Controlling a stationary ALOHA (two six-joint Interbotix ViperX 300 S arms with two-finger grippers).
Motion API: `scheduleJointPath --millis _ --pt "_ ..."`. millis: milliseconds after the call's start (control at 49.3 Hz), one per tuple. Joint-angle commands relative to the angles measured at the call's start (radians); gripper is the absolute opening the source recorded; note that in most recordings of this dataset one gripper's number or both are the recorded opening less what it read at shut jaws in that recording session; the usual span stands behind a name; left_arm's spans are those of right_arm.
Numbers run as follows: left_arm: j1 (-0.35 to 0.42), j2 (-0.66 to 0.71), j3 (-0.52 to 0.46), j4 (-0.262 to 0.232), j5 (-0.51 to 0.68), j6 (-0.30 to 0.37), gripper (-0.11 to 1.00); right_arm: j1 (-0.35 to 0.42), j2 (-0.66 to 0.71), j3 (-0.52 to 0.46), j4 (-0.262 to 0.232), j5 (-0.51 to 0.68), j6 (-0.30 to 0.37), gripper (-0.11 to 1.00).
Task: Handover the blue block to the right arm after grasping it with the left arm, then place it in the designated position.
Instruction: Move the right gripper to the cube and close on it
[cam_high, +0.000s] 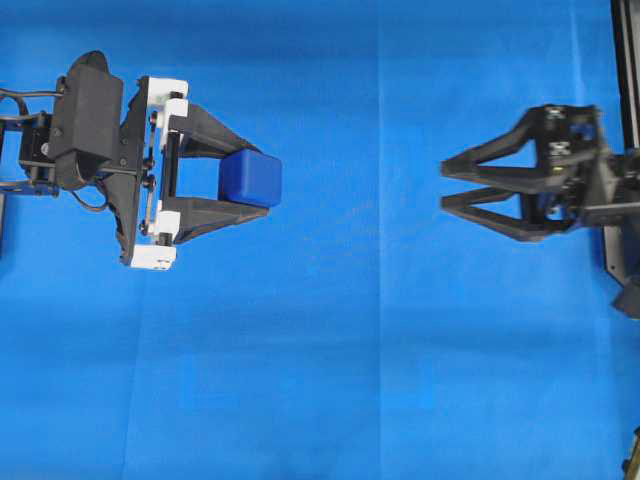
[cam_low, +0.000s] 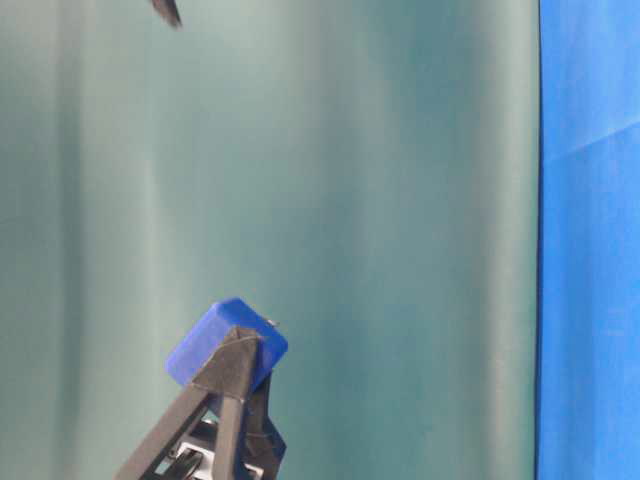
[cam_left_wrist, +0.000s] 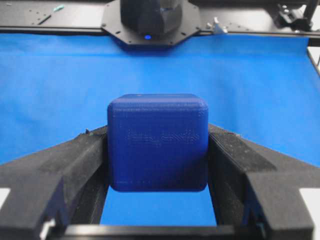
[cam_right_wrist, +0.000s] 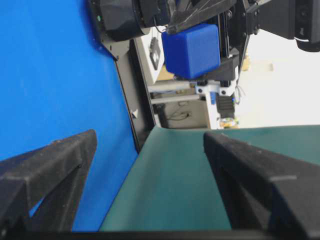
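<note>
The work surface was covered by a bright blue cloth (cam_high: 330, 350), against which a teal-green backdrop (cam_low: 330, 200) was seen in the table-level view. At the left of the overhead view the left arm (cam_high: 85, 120), a black arm with white plastic brackets, was held level. Its left gripper (cam_high: 262, 178), two pointed black fingers, was clamped on the small dark-blue cube with rounded edges, the blue block (cam_high: 250, 178), which was gripped between the fingertips, lifted clear of the cloth. The cube's faces were seen to be matte and finely ribbed, darker than the cloth, with faint raised marks across one face in the left wrist view (cam_left_wrist: 157, 142). Well apart to the right, the all-black right gripper (cam_high: 443, 185) was pointed toward the cube, its jaws spread wide with nothing between them.
</note>
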Motion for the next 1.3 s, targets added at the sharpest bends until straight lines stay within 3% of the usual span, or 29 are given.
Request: scheduleJointPath --millis 0,324,487,872,1278 --pt "0.002 -0.015 -0.017 -0.002 -0.011 -0.002 0.49 -0.002 0.048 -0.066 0.0 -0.008 0.003 0.95" --pt "0.002 -0.017 -0.015 -0.003 -0.011 -0.002 0.48 -0.011 0.247 -0.232 -0.008 -0.008 0.0 0.95" --pt "0.002 -0.015 -0.017 -0.003 -0.011 -0.002 0.48 -0.012 0.327 -0.31 -0.055 -0.009 0.0 0.95" --pt "0.002 -0.014 -0.017 -0.003 -0.008 -0.003 0.48 -0.021 0.517 -0.509 -0.112 -0.003 0.0 0.95" --pt "0.002 -0.015 -0.014 -0.003 -0.003 -0.008 0.49 -0.021 0.575 -0.575 -0.14 -0.002 0.002 0.95"
